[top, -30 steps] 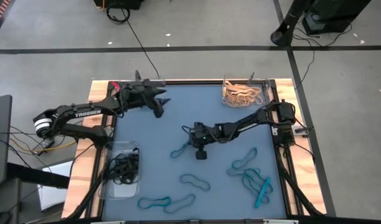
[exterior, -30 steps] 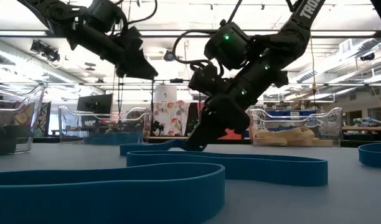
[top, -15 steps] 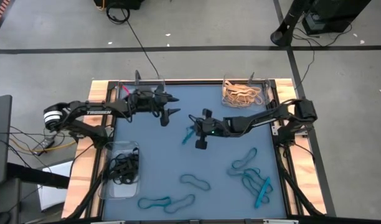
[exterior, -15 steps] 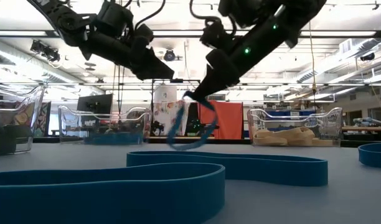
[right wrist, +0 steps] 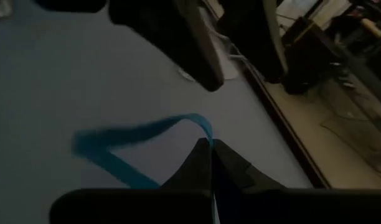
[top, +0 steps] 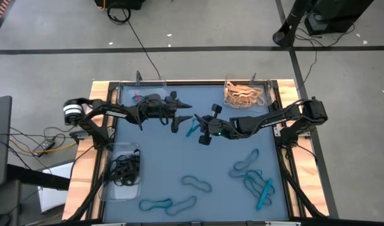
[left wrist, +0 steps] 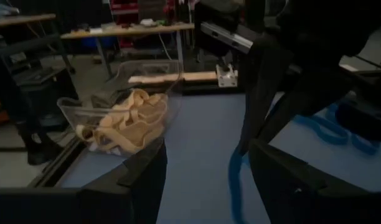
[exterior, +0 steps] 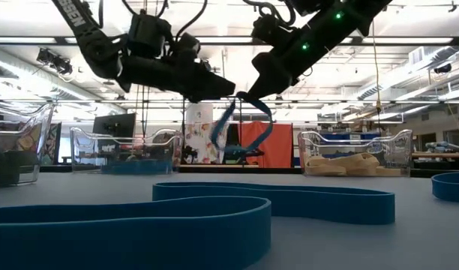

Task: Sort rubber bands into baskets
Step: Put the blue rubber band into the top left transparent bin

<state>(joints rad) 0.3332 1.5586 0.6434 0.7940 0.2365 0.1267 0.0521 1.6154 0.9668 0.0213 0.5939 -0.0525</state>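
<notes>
My right gripper (top: 200,127) is shut on a teal-blue rubber band (top: 191,130) high above the middle of the blue table; the low view shows the band (exterior: 241,129) hanging as a loop. My left gripper (top: 184,117) is open and level, right beside it. In the left wrist view its fingers (left wrist: 147,177) stand on either side of the hanging band (left wrist: 235,183); I cannot tell whether they touch it. Several teal bands (top: 197,183) lie flat on the table. Three clear baskets: tan bands (top: 245,94), black bands (top: 123,171), and one at the far left (top: 142,86). My right gripper pinches the teal band's top (right wrist: 202,127) between its two fingertips (right wrist: 203,155). The fingers slant down from the table's right side. The band hangs below them as a slack open loop (exterior: 244,146), lifted clear of the table.
Loose teal bands lie at the near edge (top: 155,204) and near right (top: 261,188), and one fills the low view's foreground (exterior: 199,214). The table's wooden frame (top: 91,150) runs along the sides. Black cables (top: 29,141) lie on the floor at the left.
My right gripper has risen from the table and gone toward the far edge, lifting the teal band clear; the band now hangs as a loop. My left gripper has moved toward the table's right, up to the hanging band.
</notes>
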